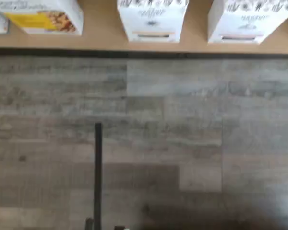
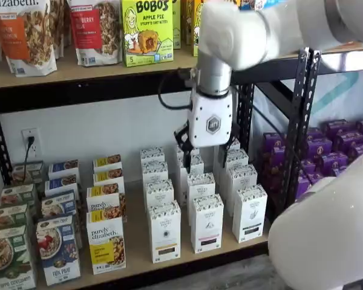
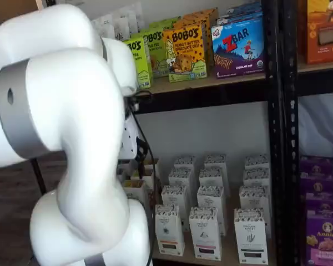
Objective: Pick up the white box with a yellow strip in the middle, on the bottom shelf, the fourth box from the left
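Tall white box (image 2: 164, 232), speckled top, seemingly yellow-orange strip; gripper (image 2: 202, 154) jaws apart.

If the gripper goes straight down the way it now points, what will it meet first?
Probably the floor in front of the bottom shelf: the open gripper hangs pointing down over it, though depth is unclear.

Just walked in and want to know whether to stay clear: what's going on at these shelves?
A white robot arm is working at the rack. Its gripper hangs open and empty in front of the rows of white cartons on the bottom shelf. The white box with the yellow-orange strip stands untouched at the front of its row. Nothing has been picked up yet.
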Controlling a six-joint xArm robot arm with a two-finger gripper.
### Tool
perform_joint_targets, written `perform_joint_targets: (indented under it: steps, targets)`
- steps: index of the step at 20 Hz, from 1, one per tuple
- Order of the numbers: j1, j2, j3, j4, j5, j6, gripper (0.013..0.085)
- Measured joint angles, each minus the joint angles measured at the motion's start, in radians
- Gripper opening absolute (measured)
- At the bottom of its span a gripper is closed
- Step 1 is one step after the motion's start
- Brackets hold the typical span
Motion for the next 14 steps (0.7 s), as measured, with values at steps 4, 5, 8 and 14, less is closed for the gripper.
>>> perform_joint_targets:
  steps: [4, 5, 8, 14]
  targets:
    - [0.017, 0.076, 0.025, -0.066, -0.110, 0.054, 0.0850]
    - [0.021, 0.095, 0.033, -0.082, -0.146, 0.068, 0.0850]
    - [0.031, 0.161, 0.043, -0.141, -0.245, 0.122, 0.0850]
    - [0.022, 0.338, 0.005, -0.159, -0.379, 0.137, 0.0850]
